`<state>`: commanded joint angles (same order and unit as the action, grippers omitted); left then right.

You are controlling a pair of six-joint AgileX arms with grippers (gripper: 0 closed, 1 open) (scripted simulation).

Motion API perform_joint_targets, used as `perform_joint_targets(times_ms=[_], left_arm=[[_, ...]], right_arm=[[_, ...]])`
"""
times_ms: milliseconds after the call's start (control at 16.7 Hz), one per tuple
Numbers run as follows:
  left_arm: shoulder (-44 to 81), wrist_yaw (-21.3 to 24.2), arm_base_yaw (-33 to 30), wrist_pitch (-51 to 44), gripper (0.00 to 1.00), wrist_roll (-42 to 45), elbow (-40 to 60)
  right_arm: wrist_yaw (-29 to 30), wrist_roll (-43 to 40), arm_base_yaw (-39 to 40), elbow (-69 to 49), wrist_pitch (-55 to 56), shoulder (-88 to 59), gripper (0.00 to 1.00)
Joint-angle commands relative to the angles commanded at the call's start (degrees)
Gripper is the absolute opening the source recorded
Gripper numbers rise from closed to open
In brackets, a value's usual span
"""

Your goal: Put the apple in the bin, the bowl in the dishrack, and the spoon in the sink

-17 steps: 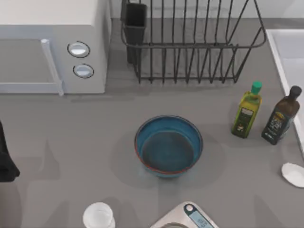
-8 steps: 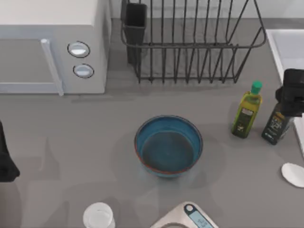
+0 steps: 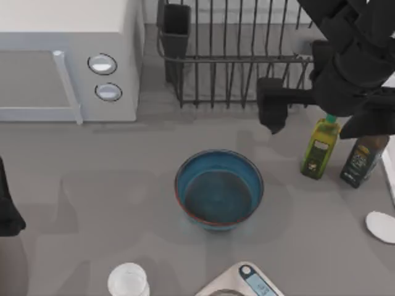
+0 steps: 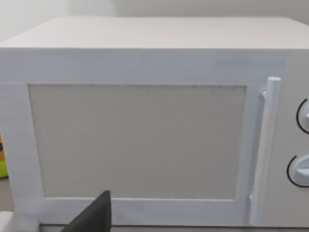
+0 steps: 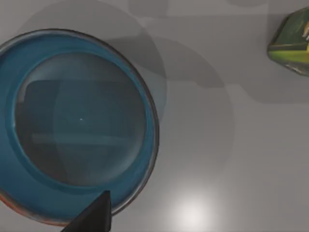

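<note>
The right arm (image 3: 352, 68) has been swung in over the dishrack (image 3: 247, 55) toward the bowl (image 3: 219, 189); its jaws' state cannot be told.

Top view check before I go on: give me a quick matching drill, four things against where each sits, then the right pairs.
Things:
1. bowl
2. spoon
3. dishrack
4. right gripper

Places:
A. at the table's right edge, near side
B. far side, right of the microwave
C. middle of the table
D. above the table between rack and bowl

Pairs: 1-C, 2-A, 3-B, 4-D
</note>
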<state>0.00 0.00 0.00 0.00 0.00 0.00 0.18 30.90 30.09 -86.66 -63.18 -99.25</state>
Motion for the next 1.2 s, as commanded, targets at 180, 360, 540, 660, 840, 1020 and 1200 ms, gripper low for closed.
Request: perform_joint_targets(times_ms=[180,360,540,660,840,1020,1200], left_arm=[[0.00,0.00,0.00,0.00,1.00,0.00,0.00],[0.00,0.00,0.00,0.00,1.00,0.00,0.00],[0.00,0.00,0.00,0.00,1.00,0.00,0.00],[0.00,0.00,0.00,0.00,1.00,0.00,0.00],[0.00,0.00,0.00,0.00,1.00,0.00,0.00],[0.00,0.00,0.00,0.00,1.00,0.00,0.00],[0.00,0.00,0.00,0.00,1.00,0.00,0.00]], right_arm=[[0.05,3.12,2.92,-8.58,-6.23,-9.81,1.00],[0.07,5.10,4.82,-14.17,-10.21,-16.36,1.00],[-0.07,5.71,5.53,-15.84,-11.72,-18.35,1.00],[-0.07,5.71,5.53,-15.84,-11.72,-18.35,1.00],[-0.07,5.62,5.25,-15.53,-11.42,-18.26,1.00],[-0.06,5.57,5.38,-12.22,-7.58,-19.16,1.00],[-0.05,5.87,5.66,-6.66,0.00,-20.71,1.00]])
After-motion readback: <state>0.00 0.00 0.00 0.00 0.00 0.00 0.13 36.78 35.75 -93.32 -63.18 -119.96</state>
